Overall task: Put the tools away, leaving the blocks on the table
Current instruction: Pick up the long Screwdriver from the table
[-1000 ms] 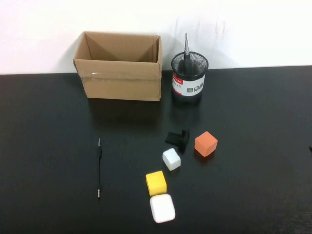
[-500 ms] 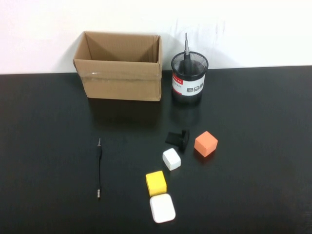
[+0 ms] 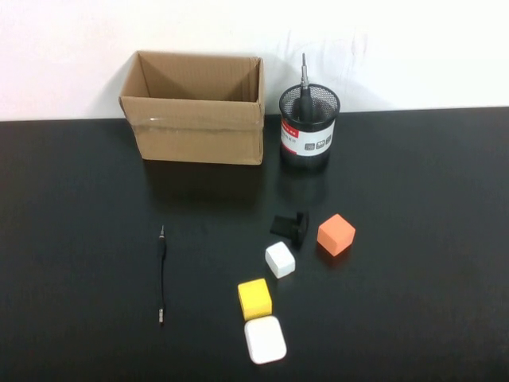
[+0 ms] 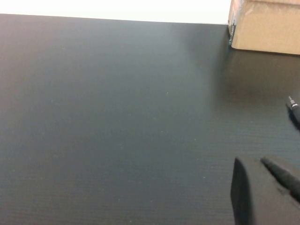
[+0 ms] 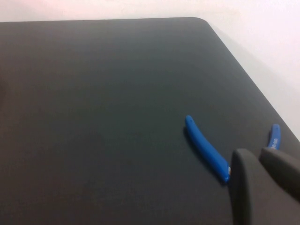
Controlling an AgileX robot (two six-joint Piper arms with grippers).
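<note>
In the high view, a thick black-handled screwdriver point(image 3: 305, 94) stands in a black mesh cup point(image 3: 308, 137). A thin black cable lies on the table point(image 3: 79, 207) at the left; its tip also shows in the left wrist view point(image 4: 294, 109). The orange block point(image 3: 336, 234), white block point(image 3: 279, 259) and yellow block point(image 3: 254, 299) sit right of centre. The red-handled scissors are out of view. My left gripper point(image 4: 249, 161) is shut and empty above bare table. My right gripper point(image 5: 257, 154) is shut and empty beside two blue handles point(image 5: 206, 147). Neither gripper shows in the high view.
An open cardboard box point(image 3: 195, 119) stands at the back, left of the cup; its corner shows in the left wrist view point(image 4: 265, 26). A small black object point(image 3: 290, 225) lies by the orange block. A white rounded case point(image 3: 265, 340) lies near the front edge. The table's corner point(image 5: 201, 21) is near the right gripper.
A small dark tip at the right edge of the high view has gone out of view. Nothing on the table has moved.
</note>
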